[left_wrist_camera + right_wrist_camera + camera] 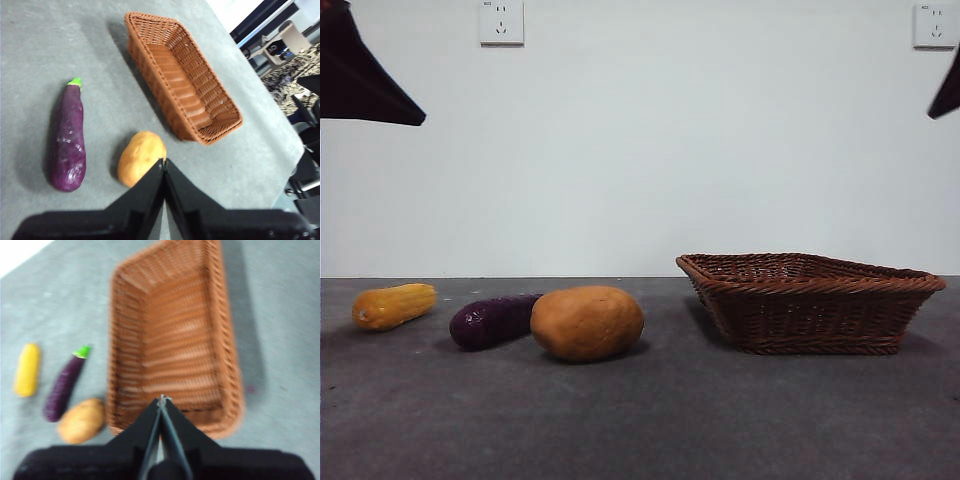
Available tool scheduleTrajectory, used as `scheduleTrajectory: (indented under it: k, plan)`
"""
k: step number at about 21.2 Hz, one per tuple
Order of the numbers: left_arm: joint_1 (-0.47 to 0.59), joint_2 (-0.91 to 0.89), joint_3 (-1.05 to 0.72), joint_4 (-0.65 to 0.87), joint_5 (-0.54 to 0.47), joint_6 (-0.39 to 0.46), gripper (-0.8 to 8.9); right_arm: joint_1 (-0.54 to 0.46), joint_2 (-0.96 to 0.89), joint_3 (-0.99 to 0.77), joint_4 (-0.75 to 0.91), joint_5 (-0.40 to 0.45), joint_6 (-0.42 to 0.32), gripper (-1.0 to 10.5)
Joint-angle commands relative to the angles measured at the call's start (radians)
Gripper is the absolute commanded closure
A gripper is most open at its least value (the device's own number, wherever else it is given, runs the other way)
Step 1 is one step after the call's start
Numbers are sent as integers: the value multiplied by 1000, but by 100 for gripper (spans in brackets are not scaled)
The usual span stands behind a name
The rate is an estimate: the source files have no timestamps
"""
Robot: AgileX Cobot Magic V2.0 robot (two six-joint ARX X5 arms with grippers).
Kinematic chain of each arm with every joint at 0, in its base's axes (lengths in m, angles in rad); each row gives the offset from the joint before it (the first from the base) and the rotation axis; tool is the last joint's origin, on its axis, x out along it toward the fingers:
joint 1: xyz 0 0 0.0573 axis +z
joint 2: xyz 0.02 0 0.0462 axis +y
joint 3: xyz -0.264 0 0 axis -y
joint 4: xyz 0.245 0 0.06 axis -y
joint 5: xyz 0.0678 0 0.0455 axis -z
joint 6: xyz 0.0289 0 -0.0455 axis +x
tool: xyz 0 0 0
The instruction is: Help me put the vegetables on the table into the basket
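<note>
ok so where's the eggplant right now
In the front view the eggplant lies on the table, left of centre, between the corn cob and the potato, which overlaps its end. The basket stands farther right.

I've got a plain white wall (650, 150) filling the far side, with a white power socket (501, 21) high on the left and another socket (934, 24) high on the right. Off past the table's edge in the left wrist view I can make out a grey and black piece of equipment (277, 46) on speckled flooring (292, 75). It is too small and blurred for me to identify.
</note>
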Motion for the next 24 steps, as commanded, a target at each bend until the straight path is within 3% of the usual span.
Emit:
scheduleTrajectory:
  k: [1,3,4,5,7,14,17,20,24]
  plan:
    - [1,42,57,-46,10,-1,818,2,77,69,-50,-23,-40,759]
    - [1,84,113,-92,11,10,818,3,166,145,-113,-23,-87,436]
    - [1,102,138,-125,10,11,818,9,211,182,-138,-19,-98,335]
    - [1,116,159,-164,10,19,817,13,258,219,-155,-16,-114,307]
    - [-2,137,188,-217,7,58,817,14,365,308,-188,-4,-160,307]
    - [-28,179,189,-242,-2,58,816,14,727,595,-244,97,-237,317]
    - [-51,192,189,-241,-8,84,816,15,846,657,-247,101,-273,321]
    - [-61,192,189,-246,-109,111,816,21,928,666,-247,101,-307,332]
    - [-61,192,189,-252,-135,111,816,35,997,666,-268,106,-349,599]
